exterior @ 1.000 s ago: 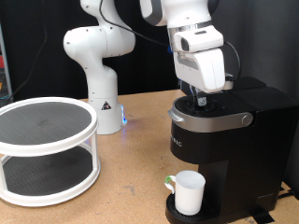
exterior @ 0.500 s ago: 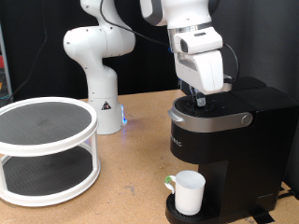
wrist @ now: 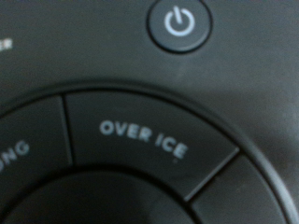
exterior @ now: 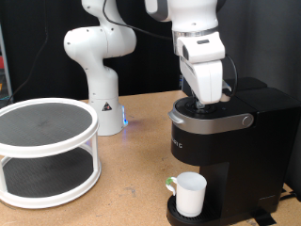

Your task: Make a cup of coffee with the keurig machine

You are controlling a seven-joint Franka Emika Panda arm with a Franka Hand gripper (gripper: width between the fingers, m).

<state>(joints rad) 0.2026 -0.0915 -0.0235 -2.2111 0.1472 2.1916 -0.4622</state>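
The black keurig machine [exterior: 226, 155] stands at the exterior view's right, with its silver-grey handle [exterior: 222, 120] down. The white cup [exterior: 191, 193] stands on the round drip tray [exterior: 173, 215] under the spout, handle towards the exterior view's left. My gripper [exterior: 205, 100] points down onto the machine's top, at the button panel. The wrist view is filled by that panel at very close range: a round power button [wrist: 178, 23] and a wedge button marked OVER ICE [wrist: 145, 140]. My fingers do not show in the wrist view.
A white two-tier round rack [exterior: 47, 151] stands at the exterior view's left on the wooden table [exterior: 136, 179]. A white robot base [exterior: 99, 80] stands behind it at the middle back. The table edge runs close past the machine on the right.
My hand has shifted a little to the exterior view's right and lower onto the machine's top. The cup and machine have not moved.
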